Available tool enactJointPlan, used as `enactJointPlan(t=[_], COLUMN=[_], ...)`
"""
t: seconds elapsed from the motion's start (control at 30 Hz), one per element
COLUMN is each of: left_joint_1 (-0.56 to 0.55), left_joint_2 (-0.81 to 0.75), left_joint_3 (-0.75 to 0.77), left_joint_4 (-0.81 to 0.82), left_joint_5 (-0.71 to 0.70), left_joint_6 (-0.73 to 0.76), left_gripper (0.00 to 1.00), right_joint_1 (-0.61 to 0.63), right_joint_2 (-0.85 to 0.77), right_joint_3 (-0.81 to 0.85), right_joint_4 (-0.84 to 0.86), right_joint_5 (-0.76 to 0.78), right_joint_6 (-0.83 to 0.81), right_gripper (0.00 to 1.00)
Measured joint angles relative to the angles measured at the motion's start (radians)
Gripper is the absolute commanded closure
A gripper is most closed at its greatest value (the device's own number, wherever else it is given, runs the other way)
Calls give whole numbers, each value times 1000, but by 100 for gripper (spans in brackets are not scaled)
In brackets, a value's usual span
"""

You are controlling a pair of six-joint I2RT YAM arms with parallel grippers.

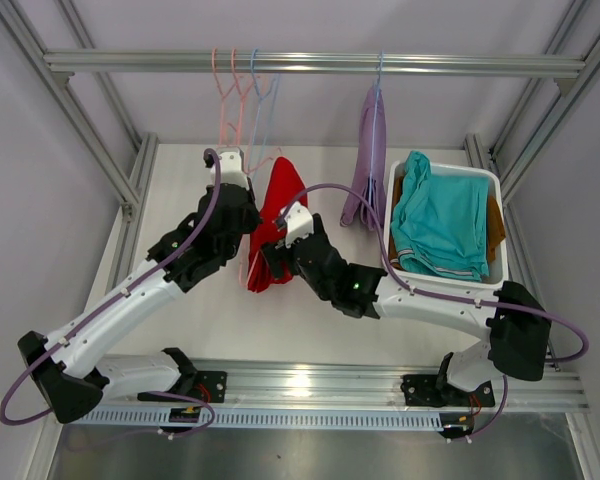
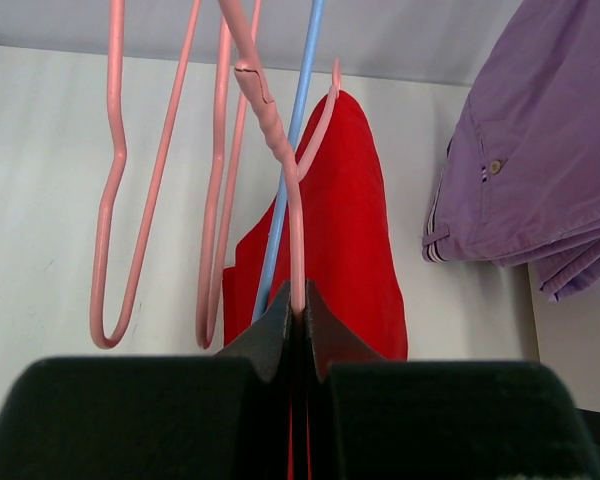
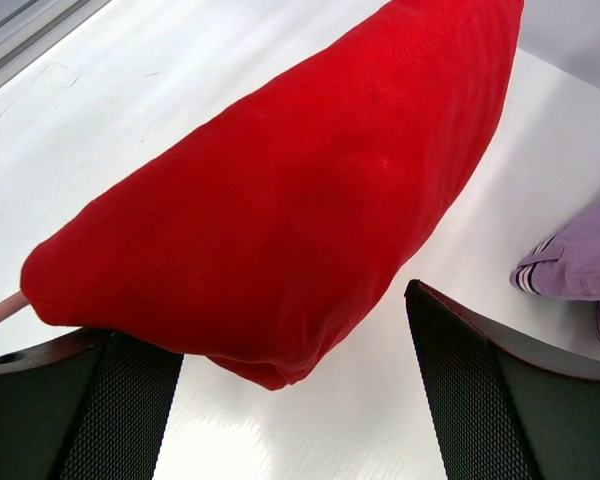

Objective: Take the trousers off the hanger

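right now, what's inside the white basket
Teal trousers lie on top, filling most of the white basket. A brown cloth shows along its right side, beneath them. Anything deeper is covered by the teal.

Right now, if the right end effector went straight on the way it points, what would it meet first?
The red trousers. They hang right ahead of the right end effector, and their lower edge seems to reach in between its open jaws, though depth is unclear.
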Motion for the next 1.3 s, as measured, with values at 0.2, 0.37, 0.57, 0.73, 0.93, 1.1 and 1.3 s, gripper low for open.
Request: enactJointPlan(t=[0.2, 0.37, 0.57, 0.73, 0.93, 1.1, 1.3], left_joint_1=[0, 2, 5, 5, 7, 12, 16], left_joint_2=[0, 0, -1, -1, -1, -1, -1], left_joint_3=[0, 0, 0, 0, 2, 5, 6], left_joint_4=[-1, -2, -8, -8, -8, -8, -9], left_joint_5=[7, 10, 9, 16, 18, 31, 47], left_joint_6=[0, 1, 3, 1, 0, 0, -1], left_gripper=[100, 99, 100, 99, 100, 100, 99], right_joint_1=[10, 31, 48, 40, 35, 34, 35], right_joint_2=[42, 171, 318, 322, 322, 315, 285], right_joint_3=[-6, -6, -9, -16, -16, -34, -81], right_joint_4=[93, 237, 409, 472, 502, 533, 571], right_joint_5=[69, 184, 328, 351, 351, 346, 341], right_joint_6=[-21, -96, -219, -253, -301, -327, -341], right_gripper=[10, 9, 10, 10, 11, 12, 12])
